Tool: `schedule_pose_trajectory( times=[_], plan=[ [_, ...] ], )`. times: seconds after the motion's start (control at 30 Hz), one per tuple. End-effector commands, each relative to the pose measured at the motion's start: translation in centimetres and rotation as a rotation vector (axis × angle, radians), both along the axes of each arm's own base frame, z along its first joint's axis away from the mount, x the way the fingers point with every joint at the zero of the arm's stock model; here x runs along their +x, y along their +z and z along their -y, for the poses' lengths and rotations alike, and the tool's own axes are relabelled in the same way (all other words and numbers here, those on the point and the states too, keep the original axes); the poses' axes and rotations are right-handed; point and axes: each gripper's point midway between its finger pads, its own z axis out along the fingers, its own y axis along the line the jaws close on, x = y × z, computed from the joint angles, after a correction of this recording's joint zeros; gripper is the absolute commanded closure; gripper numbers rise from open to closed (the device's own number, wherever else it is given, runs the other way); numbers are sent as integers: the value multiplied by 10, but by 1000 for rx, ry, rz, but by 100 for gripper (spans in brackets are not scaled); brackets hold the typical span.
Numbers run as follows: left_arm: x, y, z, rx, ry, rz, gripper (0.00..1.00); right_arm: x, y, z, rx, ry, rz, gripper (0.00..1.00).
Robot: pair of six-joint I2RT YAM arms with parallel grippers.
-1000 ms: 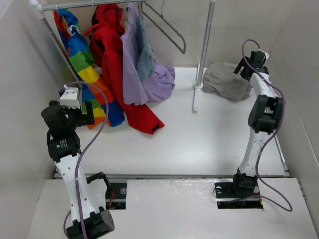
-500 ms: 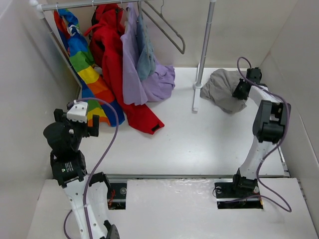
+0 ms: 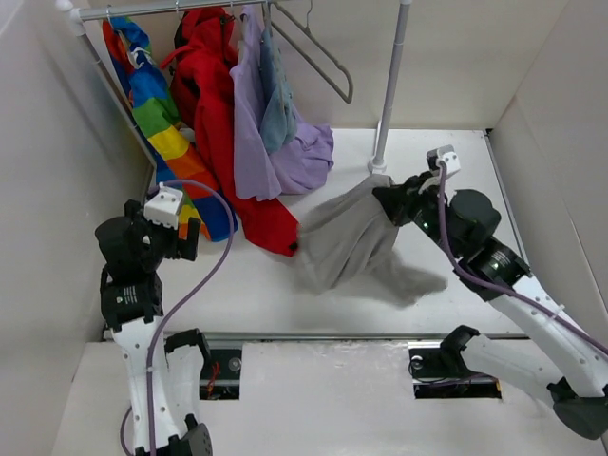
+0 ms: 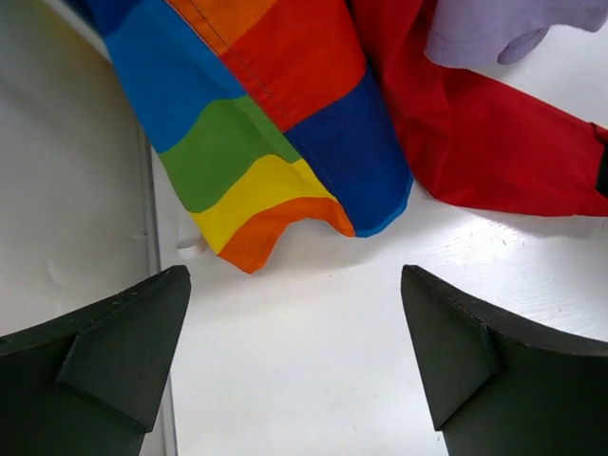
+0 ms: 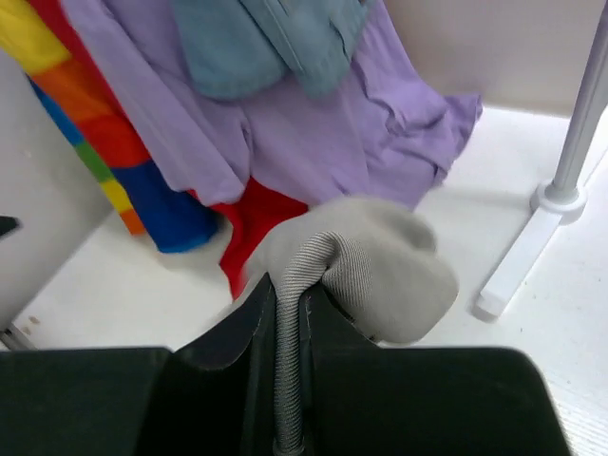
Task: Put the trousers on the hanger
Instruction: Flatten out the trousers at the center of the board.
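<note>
White table (image 3: 237,290) carries the trousers' (image 3: 347,242) lower end and red coat (image 3: 271,223).

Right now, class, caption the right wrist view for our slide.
Right gripper pinching a fold of the trousers, lilac garment hanging behind.

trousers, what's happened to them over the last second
The right gripper closed on the trousers, which lay heaped in the far right corner, and pulled them up and left, past the pole. They now hang spread from it, next to the red coat. The left gripper shifted slightly and is open and empty. The hanger and the coat stayed put.
</note>
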Motion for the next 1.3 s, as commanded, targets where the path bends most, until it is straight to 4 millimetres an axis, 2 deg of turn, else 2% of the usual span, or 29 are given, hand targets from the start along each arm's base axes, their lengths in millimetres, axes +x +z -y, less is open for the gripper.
schedule_pose_trajectory(
  times=[0.0, 0.1, 0.13, 0.2, 0.23, 0.27, 0.3, 0.33, 0.37, 0.4, 0.43, 0.47, 0.53, 0.57, 0.6, 0.67, 0.7, 0.77, 0.8, 0.83, 0.87, 0.93, 1.0, 1.03, 1.07, 1.13, 1.17, 1.23, 1.27],
  plan=[
    [9, 21, 7, -6, -46, 56, 10, 5, 50, 17, 86, -118, 110, 100],
    [14, 26, 12, -20, -71, 67, 10, 19, 53, 18, 76, -177, 71, 100],
    [15, 28, 11, -20, -72, 67, 10, 31, 40, 11, 38, -188, 31, 100],
    [17, 30, 13, -10, -86, 68, 10, 51, 29, 18, 23, -246, -36, 100],
    [17, 30, 16, -11, -98, 68, 10, 66, 24, 41, 10, -315, -89, 100],
    [19, 27, 13, 1, -90, 58, 10, 84, 1, 48, 9, -359, -176, 100],
    [20, 31, 12, 21, -85, 66, 10, 93, -12, 61, 17, -390, -236, 97],
    [22, 28, 13, 22, -88, 56, 10, 104, -39, 104, 16, -507, -328, 66],
    [22, 28, 10, 35, -80, 56, 10, 110, -62, 122, 17, -552, -393, 38],
    [22, 28, 11, 45, -83, 46, 10, 113, -79, 138, 13, -586, -432, 16],
    [21, 24, 15, 51, -105, 34, 10, 113, -97, 170, 12, -663, -481, 5],
    [20, 22, 12, 78, -100, 27, 10, 106, -121, 180, -7, -684, -548, 0],
    [20, 11, 10, 104, -97, -12, 11, 101, -134, 188, -89, -671, -558, 0],
    [21, 3, 10, 115, -105, -34, 11, 96, -141, 169, -149, -631, -548, 0],
    [20, 1, 10, 133, -115, -41, 13, 92, -133, 157, -198, -592, -497, 0],
    [22, -21, 6, 137, -117, -126, 19, 82, -131, 130, -255, -540, -461, 0],
    [22, -28, 6, 141, -126, -158, 20, 71, -140, 98, -288, -448, -464, 0],
    [17, -35, 7, 163, -168, -221, 20, 55, -157, 80, -260, -410, -536, 0],
    [13, -47, 11, 172, -214, -290, 21, 44, -185, 72, -247, -398, -628, 0],
    [16, -46, 10, 171, -215, -296, 21, 36, -200, 64, -241, -372, -673, 0],
    [8, -55, 10, 197, -251, -352, 23, 28, -213, 59, -244, -359, -713, 0],
    [3, -52, 10, 238, -303, -379, 24, 11, -242, 47, -268, -324, -770, 0],
    [-3, -45, 4, 335, -349, -376, 24, 5, -258, 40, -278, -315, -801, 0],
    [-2, -41, 0, 375, -352, -368, 23, 0, -261, 33, -289, -288, -813, 0],
    [-3, -42, -4, 407, -351, -380, 21, 5, -265, 28, -280, -278, -810, 0],
    [5, -29, -20, 487, -304, -371, 20, 4, -272, 13, -291, -227, -812, 0],
    [8, -27, -22, 498, -300, -379, 20, 5, -267, 5, -277, -205, -799, 0],
    [18, -16, -19, 481, -278, -373, 23, 4, -272, -1, -298, -180, -809, 0],
    [23, -21, -3, 463, -332, -398, 25, 4, -271, -5, -295, -170, -800, 0]
  ],
)
